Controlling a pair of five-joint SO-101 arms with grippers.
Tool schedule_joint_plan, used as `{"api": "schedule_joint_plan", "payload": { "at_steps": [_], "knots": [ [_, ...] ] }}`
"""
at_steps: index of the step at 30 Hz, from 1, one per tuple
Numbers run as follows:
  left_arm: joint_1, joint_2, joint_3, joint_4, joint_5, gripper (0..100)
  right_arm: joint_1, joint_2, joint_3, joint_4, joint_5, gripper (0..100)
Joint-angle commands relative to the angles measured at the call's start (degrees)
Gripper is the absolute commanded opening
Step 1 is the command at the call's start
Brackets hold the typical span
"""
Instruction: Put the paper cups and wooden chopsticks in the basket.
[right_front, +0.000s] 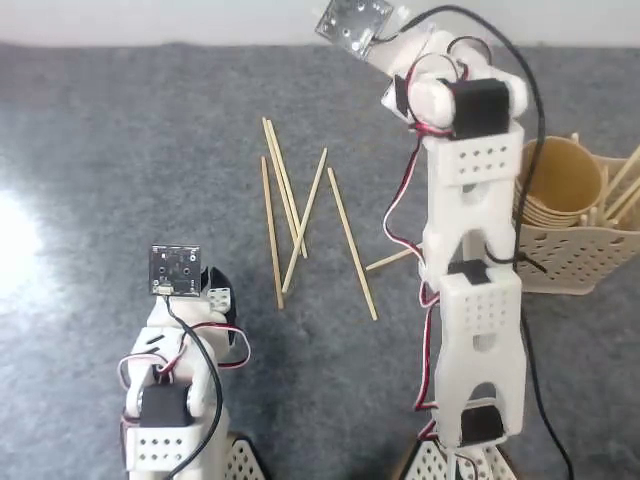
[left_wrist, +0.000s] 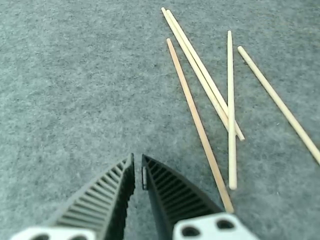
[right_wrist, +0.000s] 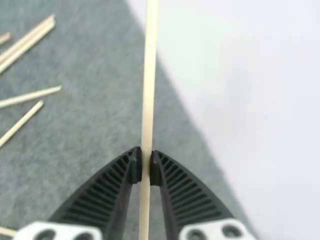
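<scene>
My right gripper (right_wrist: 145, 155) is shut on a wooden chopstick (right_wrist: 149, 75), which runs straight out between the fingers over the edge of the grey mat. The right arm (right_front: 470, 110) stretches to the mat's far edge. Several loose chopsticks (right_front: 300, 215) lie crossed in the middle of the mat, and one more (right_front: 390, 260) pokes out from behind that arm. My left gripper (left_wrist: 138, 162) hangs low over bare mat, shut and holding nothing, with the chopsticks (left_wrist: 200, 120) just ahead and to its side. The basket (right_front: 580, 255) at the right holds stacked paper cups (right_front: 560, 185) and some chopsticks (right_front: 620, 195).
A grey mat (right_front: 120, 170) covers the table, and a pale bare surface (right_wrist: 250, 100) begins past its far edge. The left arm's base (right_front: 170, 420) sits at the near left. The right arm's body stands between the loose chopsticks and the basket.
</scene>
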Motion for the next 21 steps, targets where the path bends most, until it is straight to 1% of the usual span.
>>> {"api": "schedule_joint_plan", "payload": {
  "at_steps": [1,5,7,15,21],
  "knots": [
    [0.53,-0.62,-0.31,-1.14,-0.7,2,0.22,-8.92,-2.37,0.57,-0.97,0.9],
    [0.53,-0.62,-0.31,-1.05,-0.7,2,4.53,-15.69,-2.02,0.48,-3.6,0.9],
    [0.53,-0.62,-0.31,-1.05,-0.7,2,7.96,-18.95,-2.02,0.57,-5.19,0.9],
    [0.53,-0.62,-0.31,-1.05,-0.7,2,24.92,-26.68,-2.2,3.56,-15.82,0.9],
    [0.53,-0.62,-0.31,-1.05,-0.7,2,35.03,-29.58,-2.02,4.26,-25.93,0.9]
  ]
}}
